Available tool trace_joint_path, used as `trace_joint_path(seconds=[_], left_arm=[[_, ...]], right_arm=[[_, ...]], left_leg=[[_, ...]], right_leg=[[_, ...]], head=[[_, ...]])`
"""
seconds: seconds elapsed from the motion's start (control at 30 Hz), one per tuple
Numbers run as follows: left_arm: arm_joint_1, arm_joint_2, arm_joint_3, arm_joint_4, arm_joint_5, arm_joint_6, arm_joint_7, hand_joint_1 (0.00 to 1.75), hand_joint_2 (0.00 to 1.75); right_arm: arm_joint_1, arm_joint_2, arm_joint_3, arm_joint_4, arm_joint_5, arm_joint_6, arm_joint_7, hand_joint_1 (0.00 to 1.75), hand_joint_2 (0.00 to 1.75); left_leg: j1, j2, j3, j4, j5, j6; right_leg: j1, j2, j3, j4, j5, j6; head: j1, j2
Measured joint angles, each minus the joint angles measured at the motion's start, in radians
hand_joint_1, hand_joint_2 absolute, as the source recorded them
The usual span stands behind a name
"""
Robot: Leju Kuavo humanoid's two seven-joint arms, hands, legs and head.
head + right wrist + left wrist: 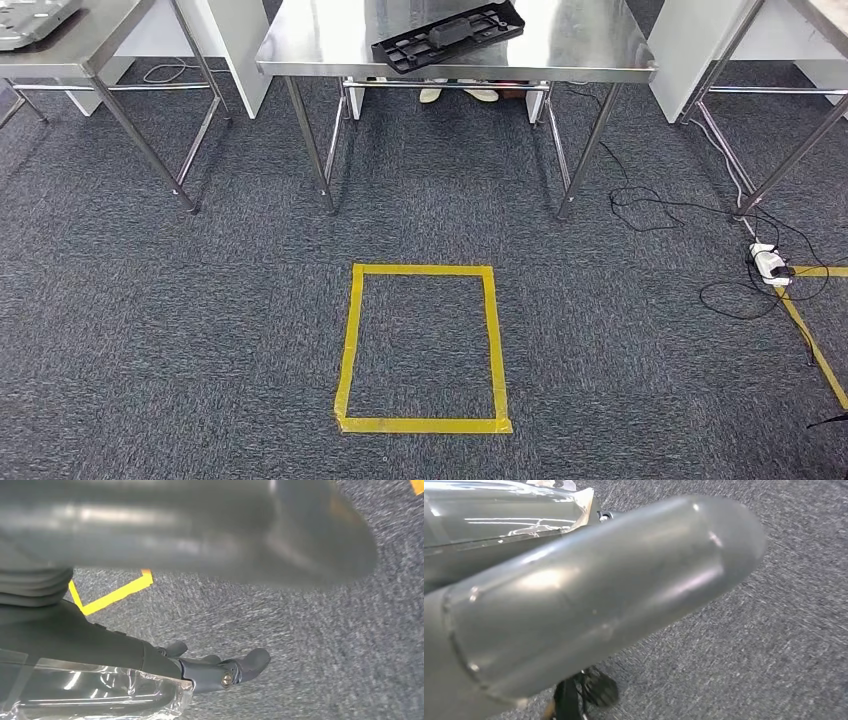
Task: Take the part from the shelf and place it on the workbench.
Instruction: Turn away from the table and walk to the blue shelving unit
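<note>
Nearest you, both hands hang over the carpet: the right hand (210, 667) has its fingers spread, grasping nothing; the left hand (589, 605) is too hidden to tell. Beyond the yellow tape square (423, 348), the black part (447, 35) lies on the steel workbench (330, 45).

Black part (447, 37) on steel workbench (330, 45), far end cropped at twelve o'clock. Pale shoes (458, 95) beneath, wearer hidden by tabletop. Left hand (589, 600) blurred, fingers concealed behind thick thumb. Right hand (210, 667) partly masked by blurred thumb; fingers open, grasping nothing.
</note>
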Motion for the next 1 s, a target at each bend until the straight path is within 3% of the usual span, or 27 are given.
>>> trace_joint_path(seconds=[0.03, 0.07, 0.13, 0.17, 0.2, 0.27, 0.3, 0.33, 0.37, 0.4, 0.43, 0.47, 0.53, 0.57, 0.6, 0.67, 0.7, 0.77, 0.83, 0.87, 0.9, 0.93, 1.0], left_arm=[[-0.001, 0.001, -0.002, 0.0, 0.0, 0.0, -0.001, 0.0, 0.0], [-0.003, 0.002, -0.003, 0.0, 0.0, 0.0, -0.002, 0.0, 0.0], [-0.003, 0.002, -0.003, 0.0, 0.0, 0.0, -0.003, 0.0, 0.0], [-0.003, 0.001, -0.003, 0.0, 0.0, 0.0, -0.003, 0.0, 0.0], [-0.003, 0.001, -0.003, 0.0, 0.0, 0.001, -0.003, 0.0, 0.0], [-0.003, 0.0, -0.003, 0.001, -0.001, 0.005, 0.003, 0.0, 0.0], [-0.003, 0.0, -0.003, 0.001, -0.002, 0.007, 0.007, 0.0, 0.0], [-0.002, 0.0, -0.003, 0.001, -0.004, 0.009, 0.011, 0.0, 0.0], [-0.002, 0.0, -0.004, 0.001, -0.006, 0.009, 0.014, 0.0, 0.0], [-0.002, 0.0, -0.004, 0.001, -0.008, 0.008, 0.015, 0.0, 0.0], [-0.002, 0.0, -0.004, 0.002, -0.011, 0.008, 0.015, 0.0, 0.0], [-0.002, 0.0, -0.005, 0.002, -0.013, 0.008, 0.015, 0.0, 0.0], [-0.002, 0.001, -0.008, 0.002, -0.016, 0.008, 0.014, 0.0, 0.0], [-0.002, 0.002, -0.011, 0.002, -0.017, 0.008, 0.014, 0.0, 0.0], [-0.002, 0.003, -0.013, 0.002, -0.018, 0.008, 0.013, 0.0, 0.0], [0.0, 0.004, -0.016, 0.002, -0.019, 0.008, 0.012, 0.0, 0.0], [0.002, 0.004, -0.017, 0.002, -0.019, 0.008, 0.011, 0.0, 0.0], [0.005, 0.005, -0.02, 0.002, -0.02, 0.007, 0.009, 0.0, 0.0], [0.005, 0.006, -0.021, 0.002, -0.022, 0.006, 0.007, 0.0, 0.0], [0.006, 0.007, -0.021, 0.002, -0.022, 0.006, 0.006, 0.0, 0.0], [0.006, 0.007, -0.021, 0.002, -0.022, 0.004, 0.005, 0.0, 0.0], [0.007, 0.007, -0.021, 0.002, -0.022, 0.003, 0.003, 0.0, 0.0], [0.007, 0.008, -0.021, 0.002, -0.023, 0.0, -0.001, 0.0, 0.0]], right_arm=[[0.0, 0.0, -0.002, 0.0, 0.0, 0.0, -0.001, 0.0, 0.0], [-0.001, 0.0, -0.003, 0.0, 0.0, 0.0, -0.001, 0.0, 0.0], [-0.001, 0.0, -0.005, 0.0, 0.0, 0.0, -0.002, 0.0, 0.0], [0.001, -0.001, -0.006, 0.0, -0.001, 0.0, -0.002, 0.0, 0.0], [0.002, -0.001, -0.008, 0.0, -0.001, 0.0, -0.002, 0.0, 0.0], [0.004, -0.002, -0.011, 0.001, -0.004, 0.0, -0.003, 0.0, 0.0], [0.005, -0.002, -0.014, 0.001, -0.007, 0.0, -0.005, 0.0, 0.0], [0.005, -0.003, -0.017, 0.001, -0.01, -0.001, -0.006, 0.0, 0.0], [0.005, -0.004, -0.02, 0.001, -0.014, -0.002, -0.008, 0.0, 0.0], [0.006, -0.005, -0.023, 0.001, -0.018, -0.002, -0.01, 0.0, 0.0], [0.006, -0.005, -0.026, 0.001, -0.021, -0.003, -0.012, 0.0, 0.0], [0.006, -0.006, -0.028, 0.001, -0.023, -0.004, -0.014, 0.0, 0.0], [0.004, -0.006, -0.032, 0.001, -0.026, -0.004, -0.02, 0.0, 0.0], [0.003, -0.005, -0.034, 0.001, -0.029, -0.004, -0.023, 0.0, 0.0], [0.003, -0.004, -0.037, 0.001, -0.031, -0.004, -0.025, 0.0, 0.0], [0.006, -0.003, -0.043, 0.001, -0.036, -0.004, -0.027, 0.0, 0.0], [0.007, -0.003, -0.046, 0.001, -0.037, -0.004, -0.028, 0.0, 0.0], [0.008, -0.003, -0.051, 0.001, -0.041, -0.003, -0.031, 0.0, 0.0], [0.011, -0.002, -0.054, 0.001, -0.044, -0.001, -0.035, 0.0, 0.0], [0.013, -0.002, -0.056, 0.001, -0.048, 0.001, -0.036, 0.0, 0.0], [0.014, -0.001, -0.06, 0.001, -0.053, 0.004, -0.039, 0.0, 0.0], [0.015, -0.001, -0.064, 0.002, -0.059, 0.007, -0.041, 0.0, 0.0], [0.013, 0.002, -0.074, 0.001, -0.07, 0.012, -0.046, 0.0, 0.0]], left_leg=[[-0.004, 0.0, 0.041, -0.062, -0.015, 0.006], [-0.008, 0.0, 0.062, -0.1, -0.028, 0.011], [-0.012, 0.002, 0.053, -0.116, -0.013, 0.025], [-0.011, 0.004, 0.041, -0.119, 0.001, 0.034], [-0.009, 0.005, 0.027, -0.123, 0.016, 0.041], [-0.007, 0.007, -0.007, -0.125, 0.044, 0.049], [-0.007, 0.007, -0.024, -0.124, 0.057, 0.049], [-0.007, 0.009, -0.042, -0.123, 0.071, 0.047], [-0.006, 0.01, -0.059, -0.122, 0.084, 0.044], [-0.006, 0.011, -0.075, -0.121, 0.097, 0.041], [-0.005, 0.012, -0.09, -0.119, 0.108, 0.037], [-0.005, 0.012, -0.101, -0.115, 0.118, 0.031], [-0.008, 0.012, -0.114, -0.105, 0.133, 0.019], [-0.008, 0.012, -0.116, -0.101, 0.139, 0.013], [-0.007, 0.013, -0.118, -0.1, 0.146, 0.006], [0.0, 0.011, -0.125, -0.092, 0.143, -0.008], [0.003, 0.01, -0.135, -0.07, 0.121, -0.014], [0.006, 0.007, -0.174, 0.034, 0.037, -0.023], [0.007, 0.006, -0.214, 0.163, -0.031, -0.027], [0.006, 0.006, -0.215, 0.191, -0.038, -0.027], [0.006, 0.004, -0.196, 0.18, -0.026, -0.024], [0.006, -0.001, -0.158, 0.131, -0.001, -0.019], [0.006, -0.034, -0.068, -0.007, 0.041, -0.004]], right_leg=[[0.001, -0.001, -0.005, 0.003, 0.009, 0.006], [0.0, -0.002, -0.008, 0.003, 0.018, 0.012], [-0.003, -0.004, -0.013, 0.0, 0.035, 0.024], [-0.004, -0.003, -0.021, 0.008, 0.025, 0.026], [-0.004, 0.0, -0.034, 0.03, -0.003, 0.024], [-0.008, 0.004, -0.066, 0.13, -0.099, 0.016], [-0.01, 0.005, -0.081, 0.198, -0.138, 0.018], [-0.013, 0.005, -0.088, 0.259, -0.155, 0.025], [-0.016, 0.005, -0.085, 0.299, -0.148, 0.038], [-0.019, 0.005, -0.066, 0.304, -0.125, 0.052], [-0.022, 0.005, -0.027, 0.27, -0.1, 0.063], [-0.024, 0.006, 0.033, 0.197, -0.088, 0.067], [-0.024, 0.007, 0.153, 0.027, -0.112, 0.056], [-0.022, 0.008, 0.185, -0.025, -0.13, 0.047], [-0.019, 0.008, 0.193, -0.047, -0.139, 0.039], [-0.02, 0.006, 0.18, -0.047, -0.131, 0.019], [-0.02, 0.004, 0.174, -0.047, -0.123, 0.008], [-0.019, 0.002, 0.159, -0.047, -0.109, -0.006], [-0.014, 0.001, 0.144, -0.044, -0.099, -0.008], [-0.011, 0.003, 0.137, -0.041, -0.095, -0.008], [-0.01, 0.006, 0.132, -0.038, -0.093, -0.006], [-0.009, 0.01, 0.13, -0.034, -0.092, -0.005], [-0.008, 0.02, 0.125, -0.027, -0.09, -0.001]], head=[[0.002, 0.0], [0.002, 0.0], [0.004, 0.0], [0.004, 0.0], [0.006, 0.0], [0.012, 0.0], [0.015, 0.0], [0.016, 0.0], [0.016, 0.0], [0.016, 0.0], [0.016, 0.0], [0.016, 0.0], [0.014, 0.0], [0.013, 0.0], [0.011, 0.0], [0.009, 0.0], [0.007, 0.0], [0.002, 0.0], [0.0, 0.0], [0.0, 0.0], [0.0, 0.0], [0.0, 0.0], [0.001, 0.0]])
